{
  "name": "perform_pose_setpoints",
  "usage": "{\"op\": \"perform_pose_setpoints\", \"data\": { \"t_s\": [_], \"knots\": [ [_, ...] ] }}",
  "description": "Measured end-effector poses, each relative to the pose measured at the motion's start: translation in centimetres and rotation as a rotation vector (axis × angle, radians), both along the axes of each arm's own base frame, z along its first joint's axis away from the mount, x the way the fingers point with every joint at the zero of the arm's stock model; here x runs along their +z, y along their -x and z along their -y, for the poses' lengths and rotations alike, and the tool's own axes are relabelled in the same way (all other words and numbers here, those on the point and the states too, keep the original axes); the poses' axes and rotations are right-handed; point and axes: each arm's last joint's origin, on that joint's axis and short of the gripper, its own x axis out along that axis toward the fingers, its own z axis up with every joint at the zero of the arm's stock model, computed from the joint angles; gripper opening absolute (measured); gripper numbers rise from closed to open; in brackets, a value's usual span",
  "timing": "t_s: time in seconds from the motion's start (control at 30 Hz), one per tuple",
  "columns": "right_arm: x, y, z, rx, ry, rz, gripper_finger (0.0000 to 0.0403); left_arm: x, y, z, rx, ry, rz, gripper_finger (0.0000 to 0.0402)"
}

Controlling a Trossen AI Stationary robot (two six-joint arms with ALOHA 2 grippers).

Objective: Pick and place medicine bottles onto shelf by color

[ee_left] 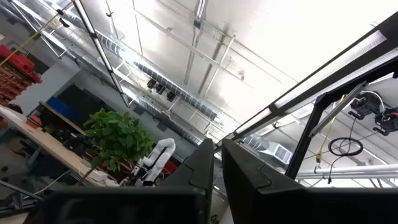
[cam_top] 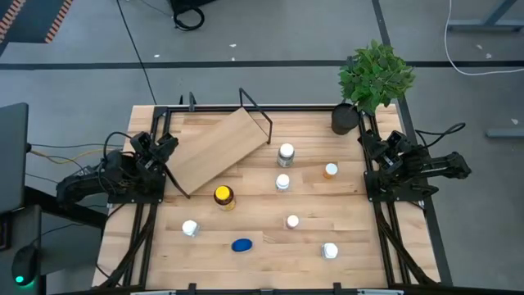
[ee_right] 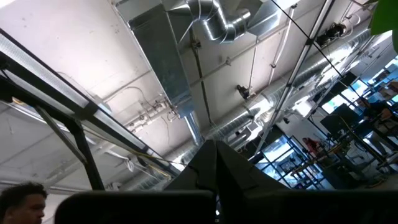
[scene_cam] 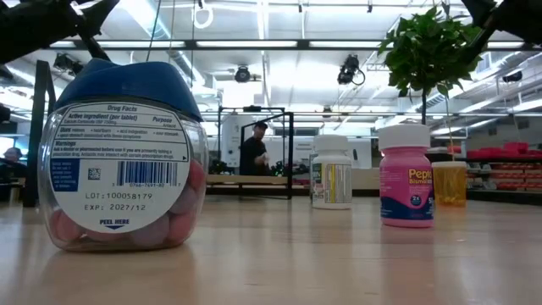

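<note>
Both arms are folded back at the table's sides. My left gripper (cam_top: 157,147) is by the left edge and my right gripper (cam_top: 378,147) by the right edge. Each is shut, touches nothing and points up at the ceiling (ee_left: 217,167) (ee_right: 216,160). The light-wood shelf (cam_top: 217,147) with its black wire frame lies askew on the far left of the table. Several bottles stand apart on the table: the yellow-capped amber one (cam_top: 223,197), the blue one (cam_top: 241,244) (scene_cam: 123,161), the orange one (cam_top: 330,170) and white-capped ones (cam_top: 286,153) (cam_top: 282,182) (cam_top: 292,221) (cam_top: 190,228) (cam_top: 330,251).
A black pot with a green plant (cam_top: 345,119) stands at the table's far right corner. Black rails (cam_top: 147,221) run along the left and right edges. A person (scene_cam: 252,151) stands in the room far behind the table.
</note>
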Motion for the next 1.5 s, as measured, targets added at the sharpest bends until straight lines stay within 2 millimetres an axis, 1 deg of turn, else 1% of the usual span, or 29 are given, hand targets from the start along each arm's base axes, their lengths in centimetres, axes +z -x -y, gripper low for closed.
{"op": "perform_pose_setpoints", "data": {
  "t_s": [0.43,0.77,1.07,1.37,1.5],
  "knots": [
    [-0.01,-0.01,0.0,0.0,0.0,0.0,0.0006,0.0,0.0,0.0,0.0,0.0,0.0,0.003],
    [0.0,0.0,0.0,0.0,0.0,0.0,0.0006,-0.01,0.0,0.0,0.0,0.0,0.0,0.0039],
    [0.0,0.0,0.0,0.0,0.0,0.0,0.0006,0.0,0.0,0.0,0.0,0.0,0.0,0.0028],
    [0.0,0.0,0.0,0.0,0.0,0.0,0.0006,0.0,0.0,0.0,0.001,0.0,0.0,0.0038],
    [0.0,0.0,0.0,0.0,0.0,0.0,0.0006,0.0,0.07,-0.18,0.048,0.046,0.012,0.0035]
  ]
}}
